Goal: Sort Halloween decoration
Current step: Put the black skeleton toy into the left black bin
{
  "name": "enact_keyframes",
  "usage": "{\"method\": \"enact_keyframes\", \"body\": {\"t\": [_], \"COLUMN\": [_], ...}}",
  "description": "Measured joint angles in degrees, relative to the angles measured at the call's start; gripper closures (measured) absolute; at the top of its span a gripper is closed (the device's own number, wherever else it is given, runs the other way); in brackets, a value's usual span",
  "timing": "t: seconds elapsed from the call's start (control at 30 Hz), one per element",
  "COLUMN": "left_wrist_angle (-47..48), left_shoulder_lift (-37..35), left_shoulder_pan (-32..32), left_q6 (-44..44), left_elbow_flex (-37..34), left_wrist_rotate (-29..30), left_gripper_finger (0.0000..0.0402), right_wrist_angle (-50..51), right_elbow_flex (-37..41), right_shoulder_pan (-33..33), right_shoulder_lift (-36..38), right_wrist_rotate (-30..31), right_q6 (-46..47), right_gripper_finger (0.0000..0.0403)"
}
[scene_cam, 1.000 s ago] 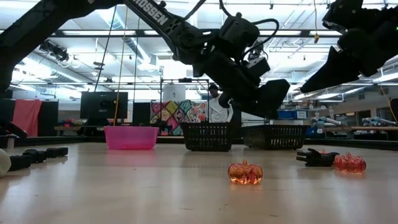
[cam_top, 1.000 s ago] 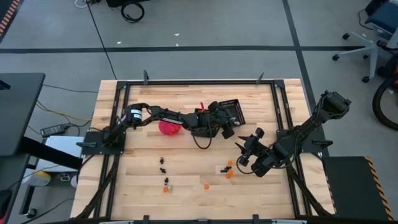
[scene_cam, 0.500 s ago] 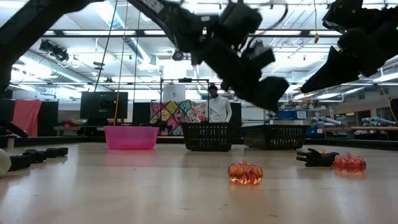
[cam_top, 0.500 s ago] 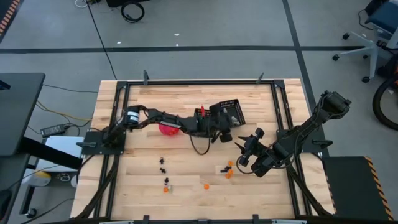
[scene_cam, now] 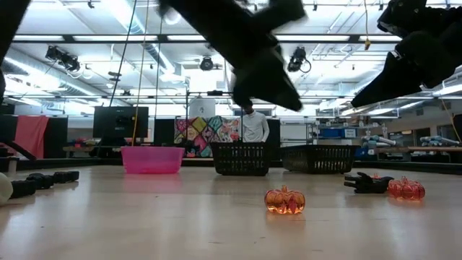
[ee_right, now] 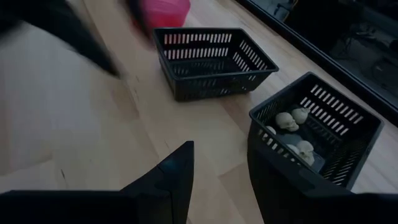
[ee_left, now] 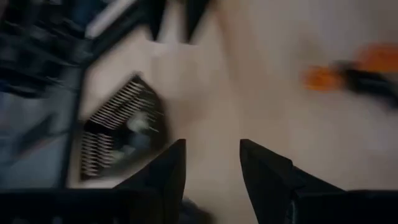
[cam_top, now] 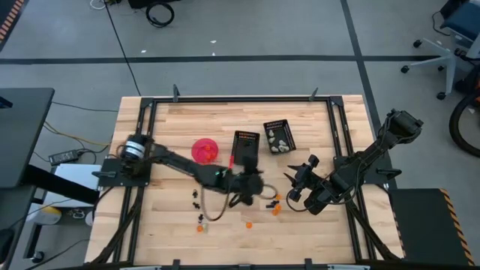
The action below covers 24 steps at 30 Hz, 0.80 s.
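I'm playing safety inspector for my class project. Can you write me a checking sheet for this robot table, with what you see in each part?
Surface: wooden table inside a black frame, bare wood between the items.
Job's things: pale skulls lie in the right basket; orange pumpkins and black trinkets sit loose on the near part of the table.
Other containers: pink bowl and middle basket, nothing seen in that basket.
Grippers: left gripper open, holding nothing, blurred above the loose trinkets; right gripper open and holding nothing, near the right baskets.
Cables: a dark cable loops off the left arm.
Surroundings: a person stands behind the table.
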<state>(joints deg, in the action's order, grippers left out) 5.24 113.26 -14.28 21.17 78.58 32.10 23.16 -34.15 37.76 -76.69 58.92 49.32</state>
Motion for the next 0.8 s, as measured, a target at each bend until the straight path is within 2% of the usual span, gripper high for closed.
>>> {"method": "enact_keyframes", "body": {"t": [0.1, 0.33, 0.67, 0.8], "left_wrist_angle": [4.05, 7.15, 26.9, 37.25], "left_shoulder_lift": [-4.81, -14.84, -16.27, -16.24], "left_shoulder_pan": [-2.39, -9.57, -16.87, -18.19], "left_q6": [-6.48, -23.58, -55.72, -69.93], "left_elbow_flex": [-4.36, -14.28, -18.54, -19.09], "left_wrist_rotate": [-2.88, -5.61, -6.89, -3.89], "left_gripper_finger": [0.0246, 0.0247, 0.0247, 0.0243], "right_wrist_angle": [-0.61, -1.39, -4.84, -5.4], "right_elbow_flex": [0.0, 0.0, 0.0, 0.0], "right_shoulder_pan": [0.0, 0.0, -0.01, 0.0], "right_shoulder_lift": [0.0, 0.0, 0.0, -0.02], "right_wrist_rotate": [0.0, 0.0, -0.33, -0.34], "right_q6": [0.0, -0.01, -3.07, -3.4], "right_gripper_finger": [0.025, 0.025, 0.025, 0.025]}}
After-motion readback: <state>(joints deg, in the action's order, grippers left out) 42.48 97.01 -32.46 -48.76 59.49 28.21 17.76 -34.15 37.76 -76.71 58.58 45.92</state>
